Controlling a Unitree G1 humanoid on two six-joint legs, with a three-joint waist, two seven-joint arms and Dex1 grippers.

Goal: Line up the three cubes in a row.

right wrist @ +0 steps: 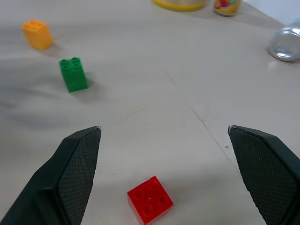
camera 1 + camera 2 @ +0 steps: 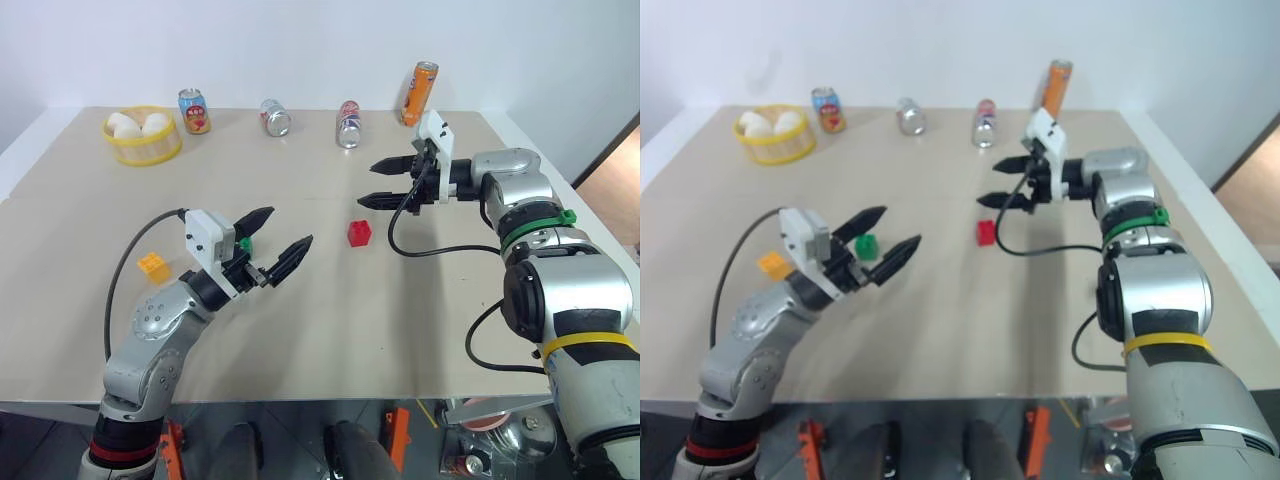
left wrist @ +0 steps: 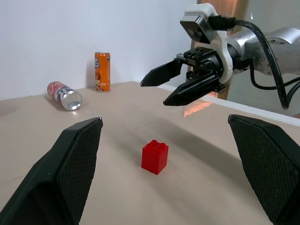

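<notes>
The right claw (image 2: 377, 183) hangs wide open and empty just above and beyond the red cube (image 2: 359, 233); the left claw (image 2: 279, 240), likewise spread and empty, hovers beside it. The green cube (image 2: 867, 247) and yellow-orange cube (image 2: 153, 266) sit farther left of the red cube on the counter (image 2: 420, 300). Risk: a skewed descent may tip or push the red cube. The left claw partly hides the green cube.

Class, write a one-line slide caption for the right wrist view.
Open right gripper hovers over the red cube, green cube and orange cube beyond.
</notes>
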